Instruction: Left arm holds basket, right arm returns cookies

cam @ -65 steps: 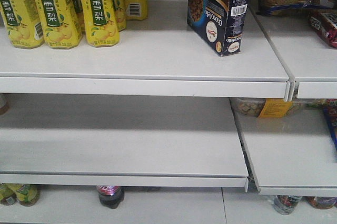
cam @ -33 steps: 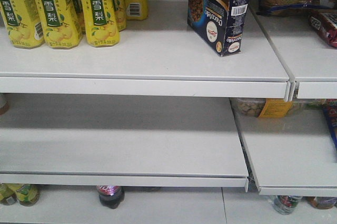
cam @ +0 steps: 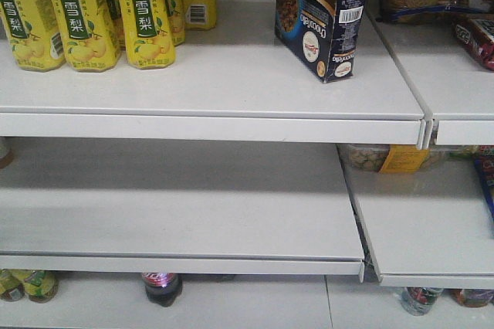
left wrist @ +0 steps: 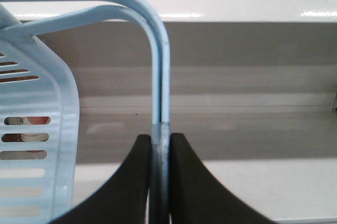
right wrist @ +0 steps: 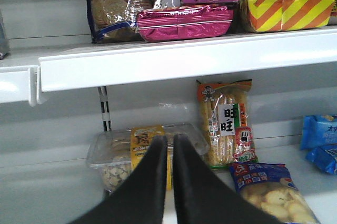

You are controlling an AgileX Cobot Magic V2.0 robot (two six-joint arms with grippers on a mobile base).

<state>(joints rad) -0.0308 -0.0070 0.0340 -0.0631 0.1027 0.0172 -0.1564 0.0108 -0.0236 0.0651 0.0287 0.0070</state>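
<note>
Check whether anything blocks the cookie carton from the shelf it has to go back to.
Nothing does: the cookie carton already stands upright on the top shelf, with bare shelf around it and the yellow drink bottles well to its left. The right pincer is shut and empty, away from the carton.

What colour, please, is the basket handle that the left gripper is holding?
Light blue; the basket handle shows best in the left wrist-mounted view, pinched by the left gripper.

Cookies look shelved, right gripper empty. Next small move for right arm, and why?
Probably retract it to neutral. The cookies stand alone on the upper shelf, the right gripper is shut on nothing, and the left gripper clamps the basket handle.
</note>
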